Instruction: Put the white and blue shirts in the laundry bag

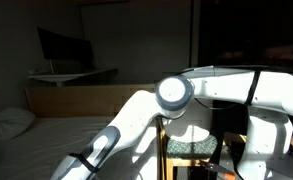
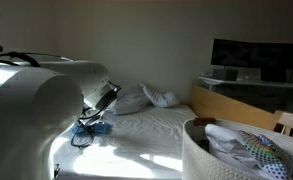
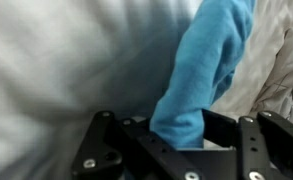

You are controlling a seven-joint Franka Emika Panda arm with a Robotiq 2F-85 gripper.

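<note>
The jaws are closed on the blue shirt. In the wrist view its cloth narrows to a fold pinched between them and runs away up the frame. Just beside the shirt on one side lies crumpled white fabric; whether that is a shirt or bedding cannot be told. On the other side is only blurred white sheet. In an exterior view the blue shirt shows as a light blue bunch at the end of the white arm, low over the bed. Whether it hangs clear of the sheet cannot be told. A white pillow lies further up the bed, near a wooden board. Behind the board a dark monitor stands on a desk. The laundry bag stands upright at the near corner of that view, well apart from the jaws. Its rolled rim is open and clothes are heaped inside, among them a patterned piece. In an exterior view the arm stretches across the frame and bends down toward the bed, with the jaws below the picture's edge.
</note>
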